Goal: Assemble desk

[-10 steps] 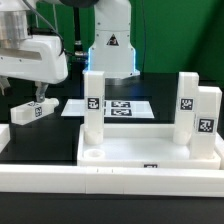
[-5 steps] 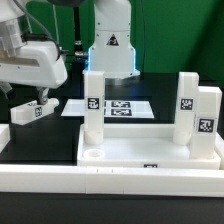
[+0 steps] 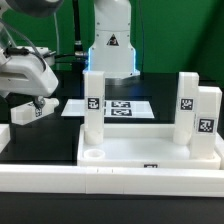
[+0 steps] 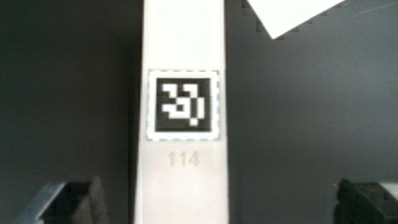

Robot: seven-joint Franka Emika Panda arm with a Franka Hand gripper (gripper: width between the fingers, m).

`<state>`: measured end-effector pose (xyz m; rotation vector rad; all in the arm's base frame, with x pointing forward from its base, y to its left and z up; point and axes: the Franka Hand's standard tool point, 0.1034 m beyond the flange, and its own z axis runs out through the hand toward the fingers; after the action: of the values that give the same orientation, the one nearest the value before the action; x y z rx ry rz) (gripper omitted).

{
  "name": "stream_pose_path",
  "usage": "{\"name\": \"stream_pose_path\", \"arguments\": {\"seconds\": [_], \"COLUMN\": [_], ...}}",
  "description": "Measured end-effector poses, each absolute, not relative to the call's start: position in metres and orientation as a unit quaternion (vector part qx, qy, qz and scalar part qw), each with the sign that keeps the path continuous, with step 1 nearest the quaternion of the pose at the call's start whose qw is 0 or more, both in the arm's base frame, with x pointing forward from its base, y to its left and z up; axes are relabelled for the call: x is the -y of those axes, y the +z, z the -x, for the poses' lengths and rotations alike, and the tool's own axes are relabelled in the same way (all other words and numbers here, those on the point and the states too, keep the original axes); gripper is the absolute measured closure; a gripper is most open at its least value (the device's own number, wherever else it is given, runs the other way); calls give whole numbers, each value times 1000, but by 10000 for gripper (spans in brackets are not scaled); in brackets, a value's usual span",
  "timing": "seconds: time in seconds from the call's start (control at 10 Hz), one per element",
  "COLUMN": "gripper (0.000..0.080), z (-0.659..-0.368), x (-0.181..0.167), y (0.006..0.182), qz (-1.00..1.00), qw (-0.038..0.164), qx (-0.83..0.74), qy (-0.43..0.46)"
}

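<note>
Lowered, open hand point(image 3: 38, 102) straddles blocky white tagged leg point(image 4: 185, 120).

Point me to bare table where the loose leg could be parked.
Free: dark strip between desk top and marker board; black table between loose leg and front rail. Crowded: desk top, three upright legs; open claw over the loose leg.
</note>
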<state>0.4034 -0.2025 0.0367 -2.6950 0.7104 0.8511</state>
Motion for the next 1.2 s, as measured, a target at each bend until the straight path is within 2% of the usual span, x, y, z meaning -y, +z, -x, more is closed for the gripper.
{"name": "stream_pose_path", "arguments": {"seconds": [0.5, 0.6, 1.2], "gripper": [150, 150, 150], "z": [-397, -401, -401], "x": [217, 220, 217], "y": [26, 20, 16], "qz": [861, 865, 864], "qw": [149, 143, 142], "qx": [-239, -238, -236], "qy": [422, 419, 422]}}
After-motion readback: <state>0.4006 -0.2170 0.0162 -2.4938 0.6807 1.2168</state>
